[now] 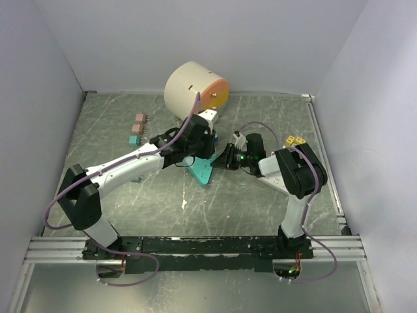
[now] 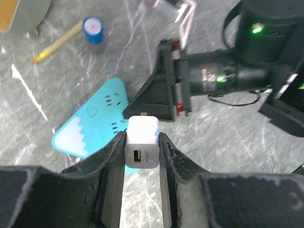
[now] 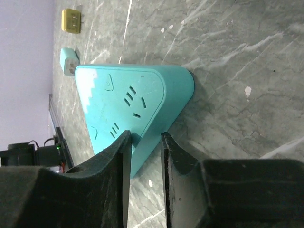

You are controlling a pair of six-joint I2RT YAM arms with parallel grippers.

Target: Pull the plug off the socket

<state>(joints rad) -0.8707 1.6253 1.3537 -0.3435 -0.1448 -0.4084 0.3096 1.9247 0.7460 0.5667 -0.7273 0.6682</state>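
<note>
Plug [image 2: 141, 145] in left gripper [image 2: 141, 137], above socket [image 2: 90, 126]; right gripper [image 3: 145, 137] on socket edge

One socket [image 3: 133, 95], one white plug [image 2: 142, 142], three yellow adapters [image 1: 290, 139], one drum [image 1: 189, 88].

Grey marbled surface [image 1: 260, 195]: teal triangular plastic socket block [image 1: 203, 171]; cream orange-faced cylinder [image 1: 189, 88]; small pink plastic adapters [image 1: 139, 118]; yellow plastic plugs [image 1: 295, 140].

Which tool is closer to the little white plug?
Left. The left tool pinches the plug; the right tool sits just beside it, clamped on the edge of the teal socket.
</note>
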